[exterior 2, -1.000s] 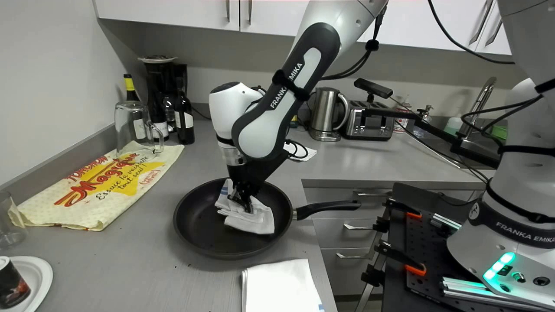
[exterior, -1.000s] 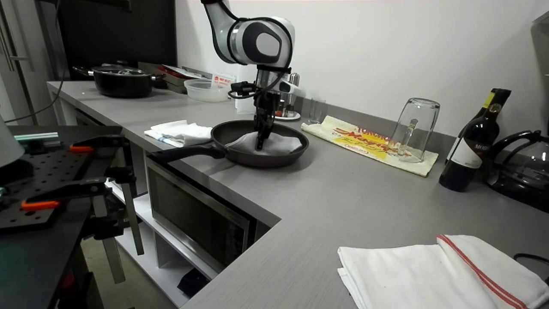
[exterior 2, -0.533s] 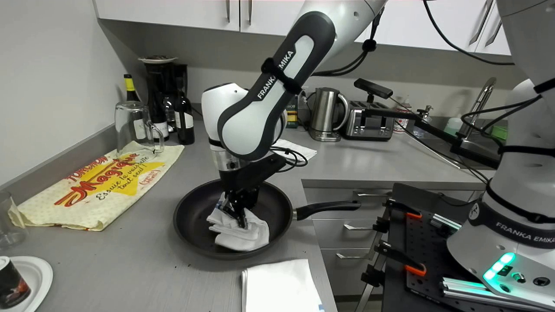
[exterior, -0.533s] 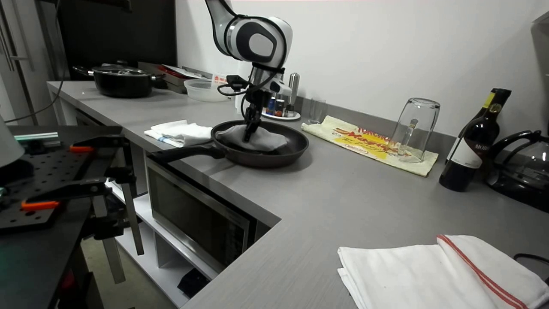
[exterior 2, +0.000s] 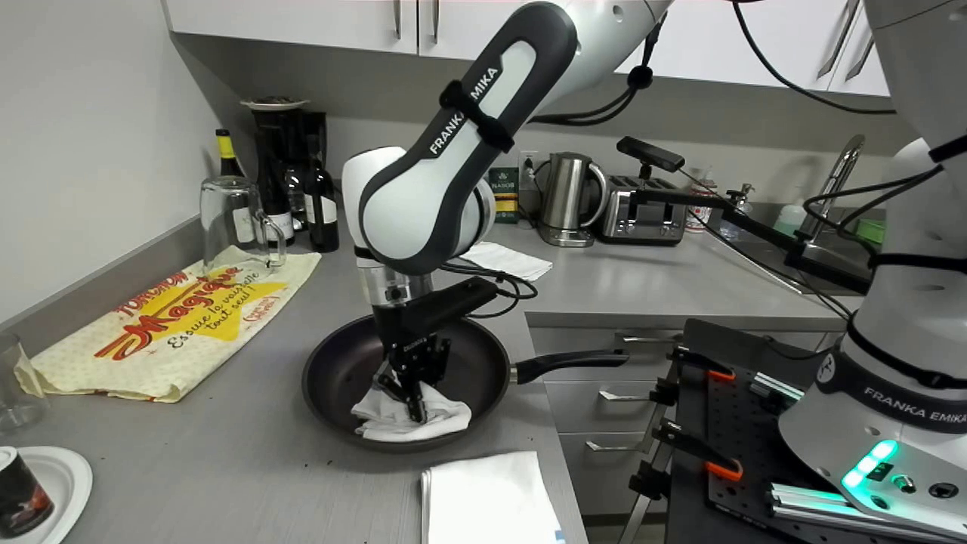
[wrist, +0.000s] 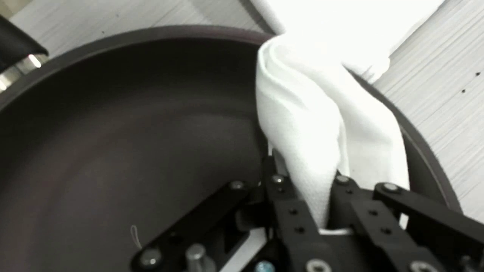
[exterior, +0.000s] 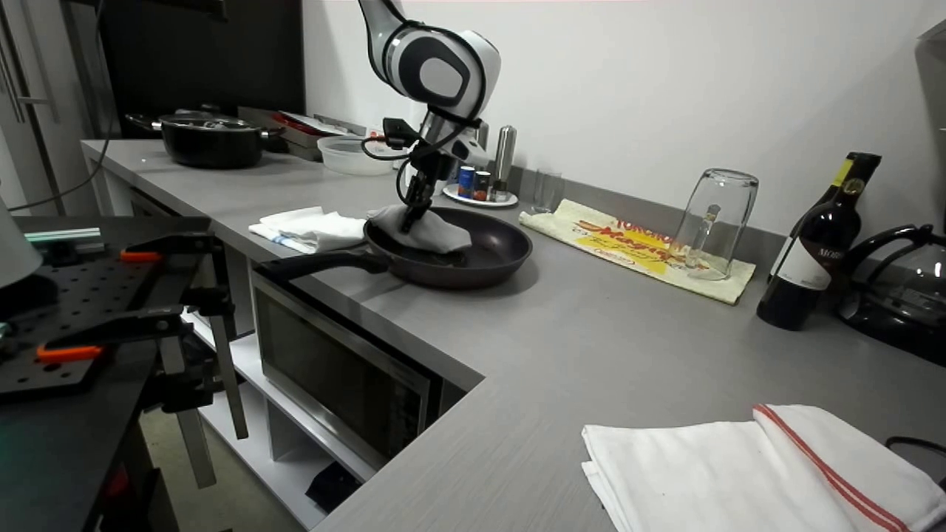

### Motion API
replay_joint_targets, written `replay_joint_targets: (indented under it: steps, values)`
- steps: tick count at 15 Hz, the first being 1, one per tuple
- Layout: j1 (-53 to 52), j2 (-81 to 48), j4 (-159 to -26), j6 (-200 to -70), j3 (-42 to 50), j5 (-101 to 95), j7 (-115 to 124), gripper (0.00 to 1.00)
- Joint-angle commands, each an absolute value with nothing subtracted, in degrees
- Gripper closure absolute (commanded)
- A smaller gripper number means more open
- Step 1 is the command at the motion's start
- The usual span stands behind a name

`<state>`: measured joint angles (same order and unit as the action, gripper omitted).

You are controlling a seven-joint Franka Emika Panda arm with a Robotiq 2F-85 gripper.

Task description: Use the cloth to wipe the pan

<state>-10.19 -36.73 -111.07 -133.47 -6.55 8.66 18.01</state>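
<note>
The dark frying pan (exterior: pixel 502 255) sits on the grey counter, its handle over the front edge; it also shows in an exterior view (exterior 2: pixel 336 378) and the wrist view (wrist: pixel 132 143). A crumpled white cloth (exterior 2: pixel 446 415) lies inside the pan, against the wall nearest the folded cloth on the counter. It also shows in an exterior view (exterior: pixel 443 235) and the wrist view (wrist: pixel 302 121). My gripper (wrist: pixel 304 173) is shut on a bunched fold of this cloth, fingertips down in the pan; it shows in both exterior views (exterior: pixel 409 222) (exterior 2: pixel 414 408). The cloth's underside is hidden.
A folded white cloth (exterior 2: pixel 495 502) lies beside the pan. A yellow towel (exterior 2: pixel 181 325) with an upturned glass mug (exterior 2: pixel 230 219) lies across from the handle. A plate (exterior: pixel 510 199) holds small containers. A white cloth with red stripes (exterior: pixel 739 473) lies on the counter.
My gripper has moved the cloth across the pan from its middle to the wall near the folded cloth. The wrist has tilted. The pan has not visibly moved.
</note>
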Motion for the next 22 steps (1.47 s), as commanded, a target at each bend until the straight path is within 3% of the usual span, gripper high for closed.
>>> replay_joint_targets:
  steps: [1, 11, 22]
  values:
    - [-8.4, -37.3, -108.5, -128.3, -8.7, 13.5, 15.2, 0.96]
    - [-7.1, -34.4, -105.5, -121.0, -9.5, 18.9, 13.2, 0.96]
    - [-11.6, -21.5, -110.4, -121.8, -12.6, 18.5, 11.5, 0.96]
